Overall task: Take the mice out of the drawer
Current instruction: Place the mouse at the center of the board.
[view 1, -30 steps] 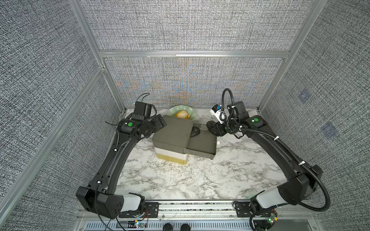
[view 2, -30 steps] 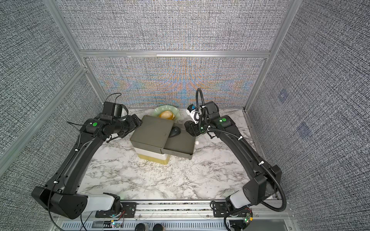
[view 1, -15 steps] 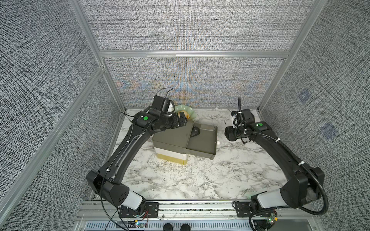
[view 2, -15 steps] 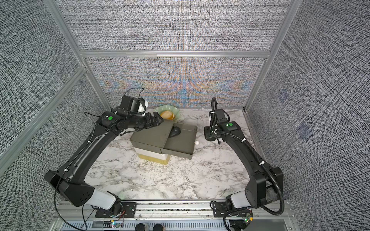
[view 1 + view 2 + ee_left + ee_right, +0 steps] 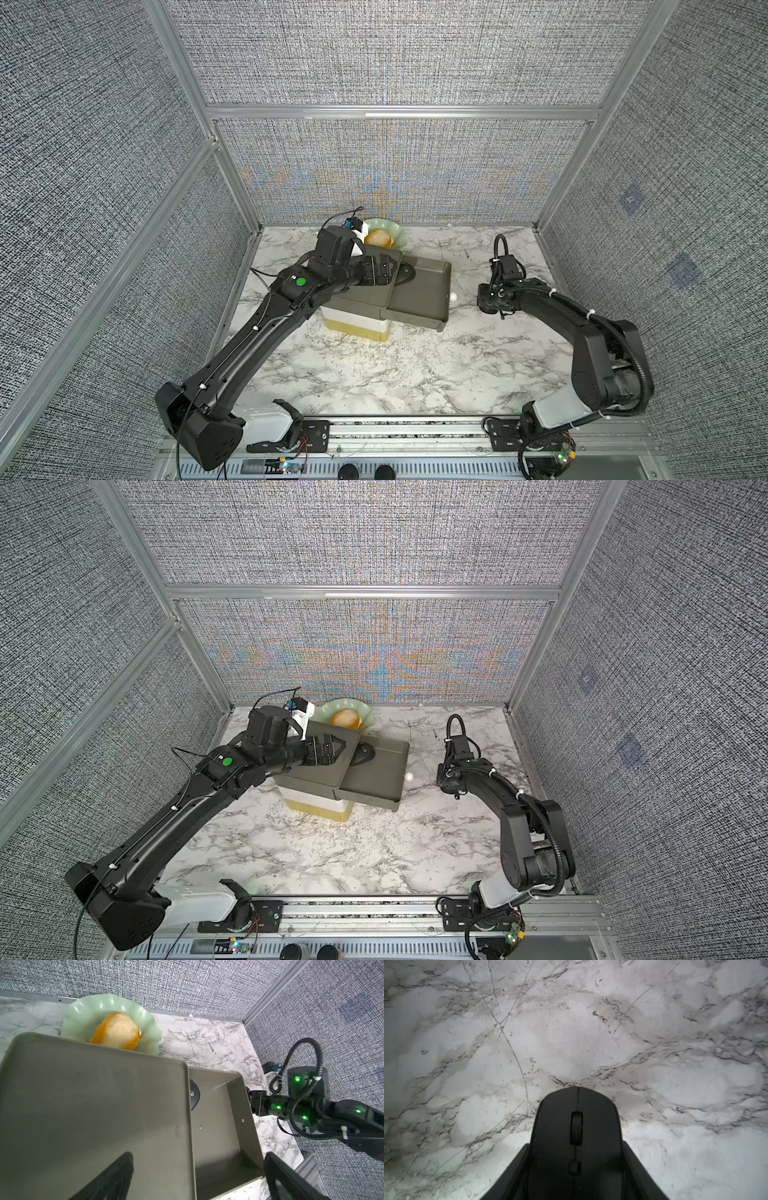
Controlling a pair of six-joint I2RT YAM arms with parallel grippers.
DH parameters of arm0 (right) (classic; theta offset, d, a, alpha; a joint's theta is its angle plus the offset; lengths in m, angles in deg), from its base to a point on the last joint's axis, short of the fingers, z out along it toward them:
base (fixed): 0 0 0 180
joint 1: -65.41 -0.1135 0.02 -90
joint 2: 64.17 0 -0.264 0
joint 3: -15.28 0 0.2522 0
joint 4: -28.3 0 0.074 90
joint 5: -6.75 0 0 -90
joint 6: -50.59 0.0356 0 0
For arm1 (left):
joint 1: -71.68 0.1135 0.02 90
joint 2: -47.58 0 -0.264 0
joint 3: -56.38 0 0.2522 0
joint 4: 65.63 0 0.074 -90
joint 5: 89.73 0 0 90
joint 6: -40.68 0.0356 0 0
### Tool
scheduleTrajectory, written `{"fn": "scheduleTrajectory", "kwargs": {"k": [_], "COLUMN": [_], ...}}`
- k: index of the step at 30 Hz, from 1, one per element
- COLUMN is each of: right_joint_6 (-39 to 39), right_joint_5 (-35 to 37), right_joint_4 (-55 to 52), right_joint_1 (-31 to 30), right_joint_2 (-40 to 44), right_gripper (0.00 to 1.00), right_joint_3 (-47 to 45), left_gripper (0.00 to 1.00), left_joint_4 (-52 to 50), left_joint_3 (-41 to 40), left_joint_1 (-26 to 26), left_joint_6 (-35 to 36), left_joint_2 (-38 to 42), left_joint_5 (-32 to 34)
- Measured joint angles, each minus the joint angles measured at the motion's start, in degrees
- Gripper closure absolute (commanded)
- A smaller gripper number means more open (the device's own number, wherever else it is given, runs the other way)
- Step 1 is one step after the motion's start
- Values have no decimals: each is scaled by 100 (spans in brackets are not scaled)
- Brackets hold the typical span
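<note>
Left black arm [image 5: 257, 336] reaches forward, jaws fully apart. Right black arm [image 5: 552, 305] folds inward, jaws clamping a black oval mouse [image 5: 576, 1126].

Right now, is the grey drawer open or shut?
Open. In both top views the drawer stands pulled out from under the cabinet top, its floor exposed; one black mouse lies at its inner end.

You're looking into a lab robot cell: grey woven panels [image 5: 395, 50] in aluminium framing [image 5: 399, 112] box in a marble-look worktop [image 5: 415, 374], with the left arm [image 5: 257, 345] and right arm [image 5: 557, 309] bolted to a front rail [image 5: 399, 430].
</note>
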Motion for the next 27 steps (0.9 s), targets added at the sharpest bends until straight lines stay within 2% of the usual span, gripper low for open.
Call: {"fn": "scheduleTrajectory", "kwargs": {"k": [9, 19, 23, 27], "right_joint_6": [-216, -514, -509, -505], "right_joint_5": [-170, -339, -345, -393], "right_joint_4": [199, -24, -61, -195], "right_joint_1": [-2, 0, -2, -2], "right_joint_2": [-509, -922, -957, -844], "right_gripper": [47, 46, 34, 26], "right_joint_3": [2, 175, 205, 201], "left_gripper": [1, 1, 1, 1], "left_joint_4": [260, 273, 273, 273], "left_joint_3": [-487, -649, -649, -649], "left_joint_1": [-35, -35, -35, -35], "left_joint_6": [74, 245, 304, 387], "left_joint_2": [350, 487, 525, 603], "left_joint_5": [39, 229, 280, 297]}}
